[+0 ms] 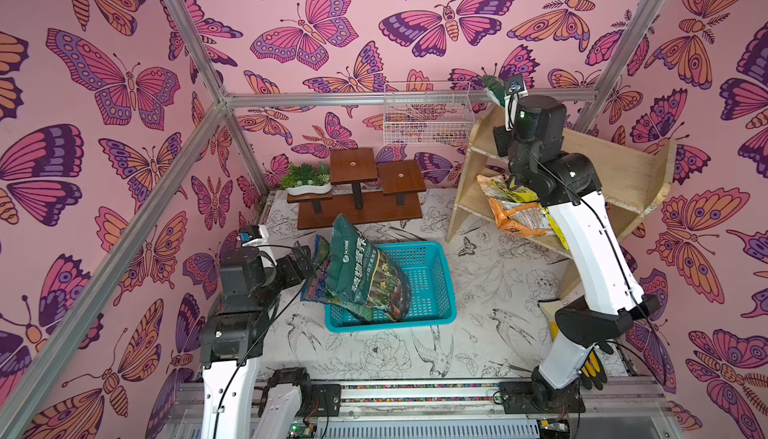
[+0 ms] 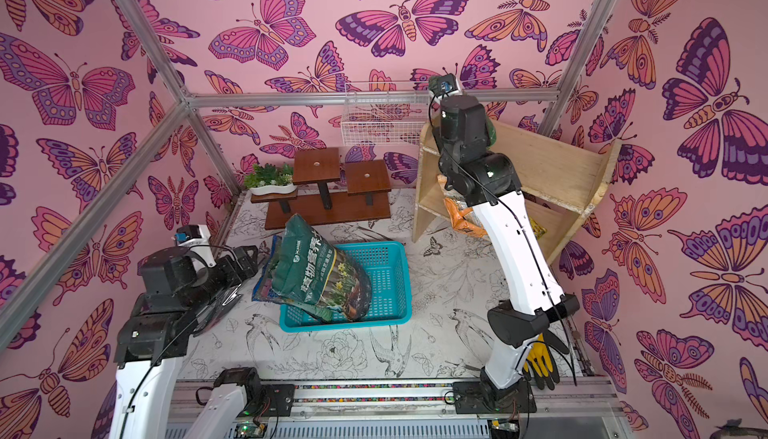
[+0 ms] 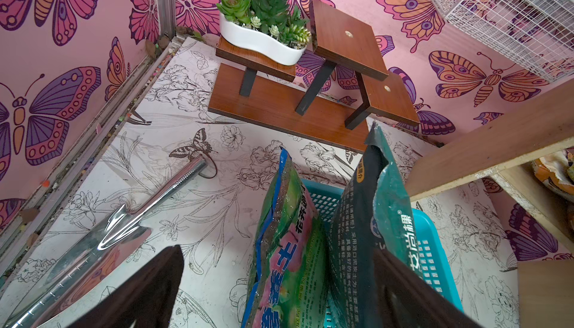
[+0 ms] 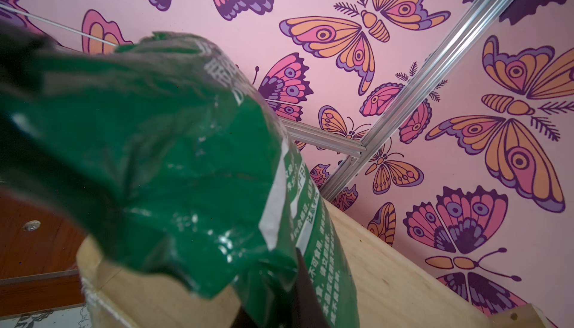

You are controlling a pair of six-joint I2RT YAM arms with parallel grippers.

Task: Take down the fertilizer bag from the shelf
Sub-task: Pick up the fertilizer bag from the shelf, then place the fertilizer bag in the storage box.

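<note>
- The fertilizer bag [image 4: 186, 155], of glossy, creased green plastic with white print, is stood on the top board of the pale plywood shelf [image 1: 615, 167], at 2 o'clock on the table [image 1: 498, 300].
- It is pinched by the closed right gripper [image 4: 289, 286]. The left gripper [image 3: 278, 252] is held open near a teal perforated basket [image 1: 432, 275].
- Its long axis is near upright, with the top tilted toward 11 o'clock, beside a white wire basket [image 1: 428, 113]. Much of the bag is hidden by the right arm [image 1: 582, 241].

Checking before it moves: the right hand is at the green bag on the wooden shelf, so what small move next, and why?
Probably lift slightly: the right hand is shut on the green bag, which rests on the top board of the shelf, so raising should clear the edge.
</note>
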